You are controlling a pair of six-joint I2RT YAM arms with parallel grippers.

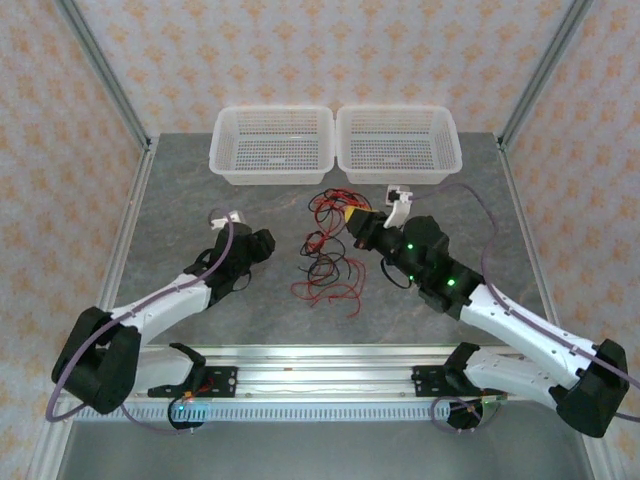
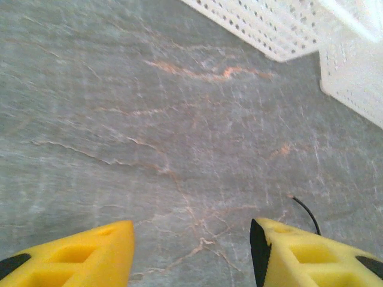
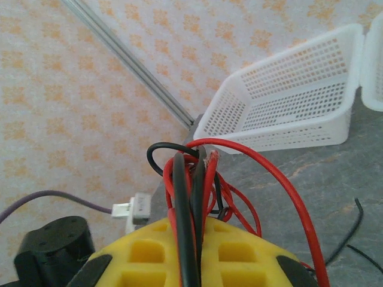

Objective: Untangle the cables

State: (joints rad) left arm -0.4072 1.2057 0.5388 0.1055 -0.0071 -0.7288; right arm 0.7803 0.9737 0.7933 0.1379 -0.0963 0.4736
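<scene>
1. The cables (image 1: 330, 250), thin red and black ones, lie in a loose curly knot at the middle of the surface (image 1: 200, 300), with loops trailing towards 6 o'clock.
2. The top of the knot, at about 1 o'clock, is in the right fingers (image 3: 239, 254). They are pinched tight on a bunch of several red and black strands at once, and one long red loop arches out over them.
3. The left fingers (image 2: 299, 251) hang at 9 o'clock of the knot, near it but apart. They stand about half open with nothing between them, above bare stone. One black cable end lies just beside the finger nearest the knot.
4. I'd say the step in hand is the pulling apart: one side has its grip, and the other has not yet taken hold.
5. To my eye the next move calls for the left fingers to travel towards 3 o'clock, settle on the low part of the knot or on a single strand, and close there, so the two sides can draw away from each other.
6. The trouble I'd expect is that the right fingers grip a whole bunch, not one cable, so a pull may drag the entire knot along.
7. Two white baskets (image 1: 272, 145) sit side by side at 12 o'clock, just beyond the knot. Nothing lies between the left fingers and the cables.
</scene>
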